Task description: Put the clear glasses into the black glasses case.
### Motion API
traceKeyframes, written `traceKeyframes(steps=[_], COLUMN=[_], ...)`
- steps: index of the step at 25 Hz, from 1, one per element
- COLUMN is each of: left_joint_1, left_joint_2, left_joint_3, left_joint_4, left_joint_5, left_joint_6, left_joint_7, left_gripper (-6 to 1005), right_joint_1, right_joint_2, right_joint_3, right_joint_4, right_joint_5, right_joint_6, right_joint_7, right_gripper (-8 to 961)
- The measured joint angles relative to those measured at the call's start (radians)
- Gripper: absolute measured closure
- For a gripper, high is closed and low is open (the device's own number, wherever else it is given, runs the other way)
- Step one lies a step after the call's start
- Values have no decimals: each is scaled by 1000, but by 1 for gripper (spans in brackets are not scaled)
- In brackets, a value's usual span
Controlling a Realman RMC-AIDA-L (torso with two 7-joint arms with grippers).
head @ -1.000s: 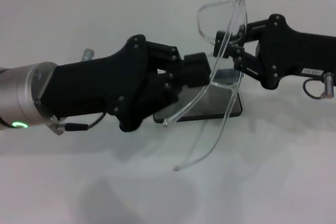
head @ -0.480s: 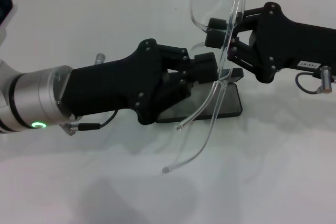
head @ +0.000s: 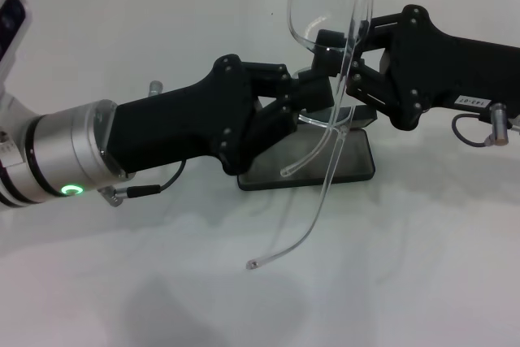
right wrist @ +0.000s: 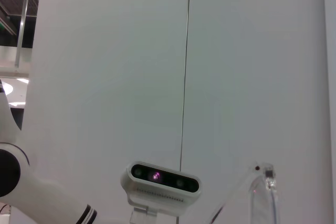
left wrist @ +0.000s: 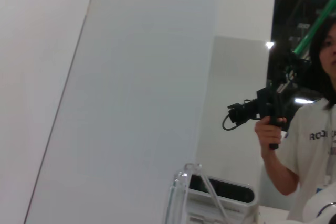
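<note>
We see the clear glasses low before a pale wall, a person holding a black device beyond.

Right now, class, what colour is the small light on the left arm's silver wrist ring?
Green: the light glows on the silver wrist ring, seen best in the head view.

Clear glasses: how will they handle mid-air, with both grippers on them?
The clear glasses look thin and light, so probably easy to hold. Their long temple arms hang free below the left gripper and right gripper, so likely springy and apt to snag the black glasses case. Smooth plastic may slip.
</note>
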State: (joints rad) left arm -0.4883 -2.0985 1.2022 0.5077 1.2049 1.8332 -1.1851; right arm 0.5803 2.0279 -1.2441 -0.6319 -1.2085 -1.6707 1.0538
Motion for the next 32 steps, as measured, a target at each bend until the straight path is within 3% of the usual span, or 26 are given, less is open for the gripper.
traceKeyframes(steps=[12,20,32], left_joint_1=[-7,0,-46], left_joint_2=[2,7,3], left_joint_3=[0,-5,11], left_joint_4=[-21,-15,-57], left_joint_5=[-15,-62,-56], left_joint_6=[-16,59,64], left_joint_7=[13,13,34], left_gripper=[940,940,941], right_joint_1=[2,0,36], right_joint_2=[0,-3,0], right_joint_3=[0,-1,-56], right_joint_4=[0,15,28], right_joint_5=[2,-2,51], right_joint_6=[14,24,68], right_joint_7=[-10,-22,-56], right_gripper=[829,829,827])
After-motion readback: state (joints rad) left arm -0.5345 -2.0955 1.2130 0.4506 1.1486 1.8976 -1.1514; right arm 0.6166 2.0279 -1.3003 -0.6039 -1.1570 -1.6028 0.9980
